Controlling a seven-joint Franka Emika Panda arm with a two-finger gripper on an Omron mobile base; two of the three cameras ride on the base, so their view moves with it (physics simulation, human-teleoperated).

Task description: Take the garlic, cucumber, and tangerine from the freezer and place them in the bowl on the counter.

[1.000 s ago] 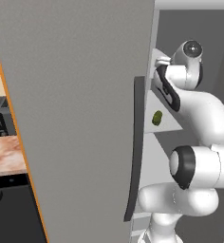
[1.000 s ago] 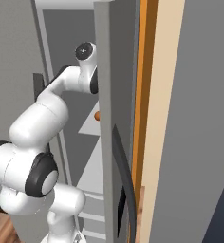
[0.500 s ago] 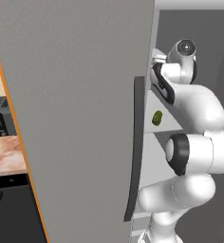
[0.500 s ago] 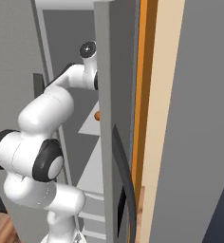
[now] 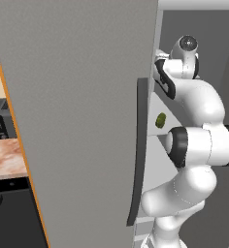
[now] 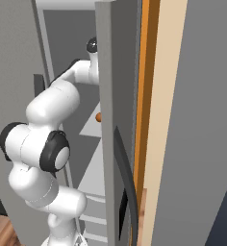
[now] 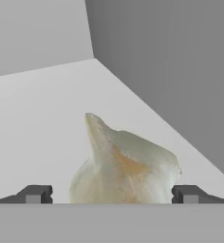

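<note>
Left base view: from behind the arm's left, facing the freezer [image 5: 77, 121] door close up, with its open interior at right and a strip of counter [image 5: 7, 157] at left. Right base view: from behind the arm's right, into that same interior. Hand view: very near the garlic [image 7: 126, 166], facing the freezer's back corner.
</note>
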